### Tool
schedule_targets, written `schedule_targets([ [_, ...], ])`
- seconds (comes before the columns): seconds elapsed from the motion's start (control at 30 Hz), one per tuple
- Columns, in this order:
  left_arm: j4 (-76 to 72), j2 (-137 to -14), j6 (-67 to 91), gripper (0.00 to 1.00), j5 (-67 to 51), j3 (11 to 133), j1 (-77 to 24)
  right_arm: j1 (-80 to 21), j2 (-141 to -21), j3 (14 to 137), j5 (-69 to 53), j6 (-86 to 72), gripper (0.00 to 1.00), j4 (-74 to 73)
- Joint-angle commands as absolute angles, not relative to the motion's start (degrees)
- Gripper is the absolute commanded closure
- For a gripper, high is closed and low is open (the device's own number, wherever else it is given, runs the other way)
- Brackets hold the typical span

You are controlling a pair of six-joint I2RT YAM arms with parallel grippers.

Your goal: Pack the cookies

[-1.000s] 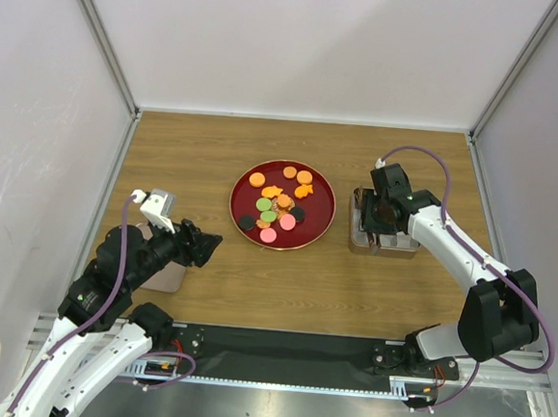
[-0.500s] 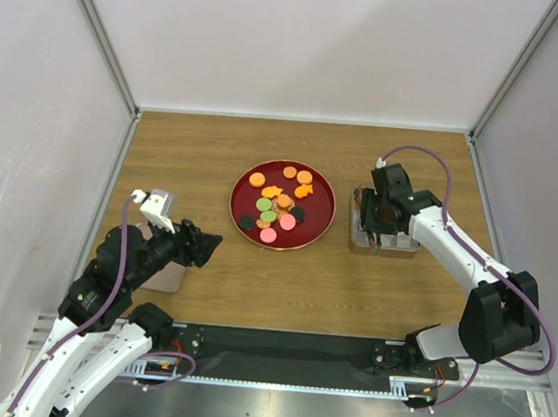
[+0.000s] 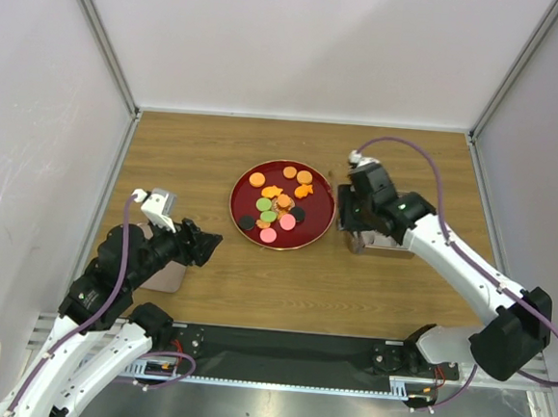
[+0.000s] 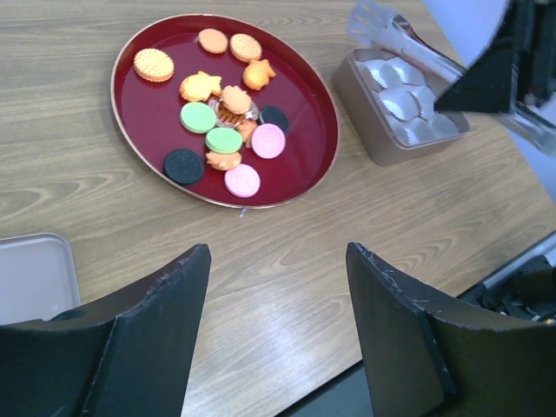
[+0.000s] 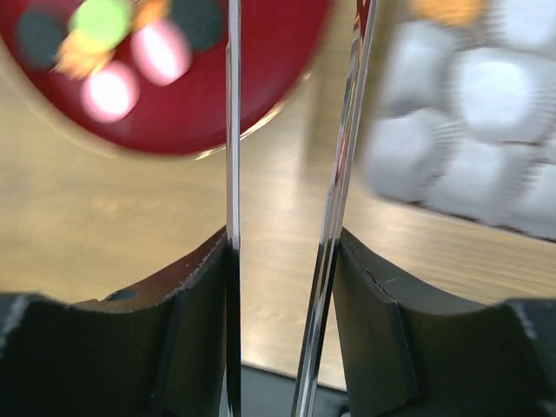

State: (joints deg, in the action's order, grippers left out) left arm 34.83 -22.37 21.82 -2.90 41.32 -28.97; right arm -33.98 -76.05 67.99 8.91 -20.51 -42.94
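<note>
1. Wood-grain table (image 3: 187,153), walled in white on three sides, carried everything.
2. Near its middle sat a round dark-red plate (image 3: 317,218), the landmark for all that follows.
3. Except for an orange one in the tin, all the cookies (image 3: 277,208) that could be seen lay on the plate. They were orange, green, pink and black rounds with a few orange shaped pieces, loosely clustered around its centre, and some touched or overlapped.
4. Just to the right of the plate, apart from its rim, stood a rectangular metal tin (image 4: 360,122) lined with white paper cups.
5. The right gripper (image 3: 357,218) hung over the gap between the plate's right rim and the tin, its fingers clamped on a pair of metal tongs (image 5: 231,130). The two blades stood apart with nothing between them, and the wrist view was blurred.
6. The left gripper (image 4: 276,261) sat well apart from the plate, on its near-left side, aimed toward it with its fingers spread wide and empty.
7. A pale flat tray (image 4: 30,274) lay farther left of the plate, beside the left arm.
</note>
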Motion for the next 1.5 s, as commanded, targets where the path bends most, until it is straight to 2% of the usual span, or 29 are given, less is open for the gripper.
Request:
schedule_targets([
  [0.0, 33.92, -24.08, 19.51, 0.30, -0.36, 42.98, -29.27, -42.32, -76.90, 70.05, 11.77, -22.76, 0.50, -43.77],
  [0.17, 33.66, -23.82, 19.07, 0.30, 2.02, 42.81, -29.27, -52.45, -81.91, 70.49, 15.02, -24.43, 0.50, -44.12],
  [0.43, 33.31, -23.38, 19.16, 0.30, 2.46, 42.28, -29.27, -58.79, -88.06, 73.39, 20.82, -24.96, 0.48, -47.02],
  [1.47, 32.96, -23.03, 19.25, 0.29, 2.20, 41.84, -29.27, -63.72, -108.98, 92.19, 30.32, -21.09, 0.46, -60.99],
])
